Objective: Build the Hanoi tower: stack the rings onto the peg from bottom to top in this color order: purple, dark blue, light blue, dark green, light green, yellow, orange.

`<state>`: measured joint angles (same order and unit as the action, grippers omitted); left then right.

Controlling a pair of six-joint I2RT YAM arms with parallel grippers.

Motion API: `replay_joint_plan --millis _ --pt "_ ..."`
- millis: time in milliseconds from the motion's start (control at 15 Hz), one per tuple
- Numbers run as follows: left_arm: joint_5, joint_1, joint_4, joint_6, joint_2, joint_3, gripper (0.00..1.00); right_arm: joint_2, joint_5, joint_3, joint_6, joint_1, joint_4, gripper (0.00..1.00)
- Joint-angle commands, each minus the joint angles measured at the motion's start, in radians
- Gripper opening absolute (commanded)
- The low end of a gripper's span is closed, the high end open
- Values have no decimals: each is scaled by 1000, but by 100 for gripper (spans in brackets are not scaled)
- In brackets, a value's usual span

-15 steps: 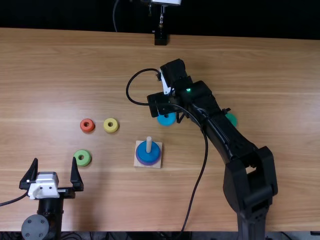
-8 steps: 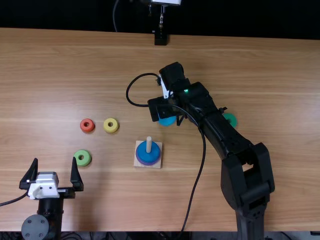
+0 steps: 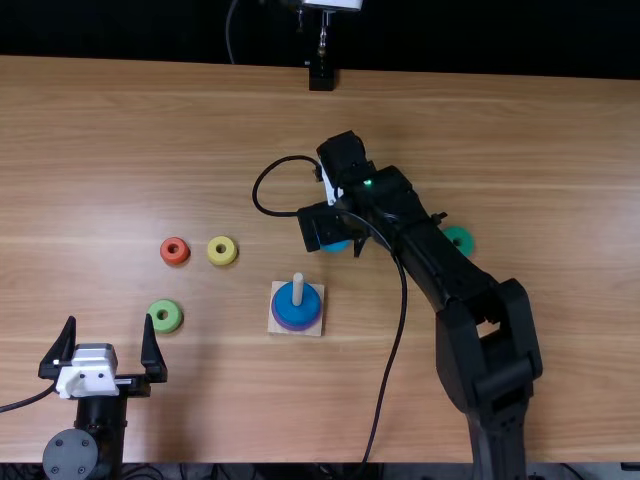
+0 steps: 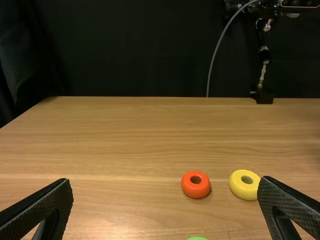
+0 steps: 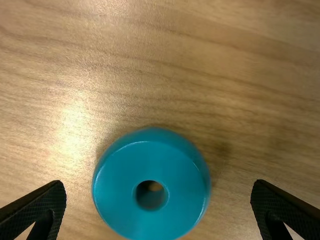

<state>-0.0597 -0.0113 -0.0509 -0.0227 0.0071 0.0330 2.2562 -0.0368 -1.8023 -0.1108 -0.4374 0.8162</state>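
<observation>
In the top view my left gripper [image 3: 109, 350] is open near the table's lower left; its fingers flank the left wrist view, the gripper [image 4: 165, 192] empty. My right gripper [image 3: 338, 246], seen from above, is over the light blue ring [image 3: 337, 247] and partly hides it. In the right wrist view that light blue ring [image 5: 125, 195] lies flat between the spread fingers of the open gripper [image 5: 158, 192], touching neither. The peg [image 3: 297, 290] stands on a square wooden base [image 3: 315, 328], a dark blue ring [image 3: 296, 312] above a purple ring [image 3: 284, 323].
Loose on the table are an orange ring [image 3: 174, 251], a yellow ring [image 3: 222, 251], a light green ring [image 3: 166, 316] and a dark green ring [image 3: 459, 239] beside the right arm. A black cable loops left of the right arm.
The right arm has shifted slightly toward the near edge and down, its gripper now covering more of the light blue ring. The dark green ring shows more fully. The left arm has stayed still.
</observation>
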Motion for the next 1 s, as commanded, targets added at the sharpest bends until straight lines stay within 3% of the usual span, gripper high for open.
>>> replay_joint_plan --millis 0,933 --pt "17 10 -39 12 -7 -33 100 28 6 -12 -5 17 0 100" --pt "17 10 -39 12 -7 -33 100 59 7 -43 -9 16 21 100"
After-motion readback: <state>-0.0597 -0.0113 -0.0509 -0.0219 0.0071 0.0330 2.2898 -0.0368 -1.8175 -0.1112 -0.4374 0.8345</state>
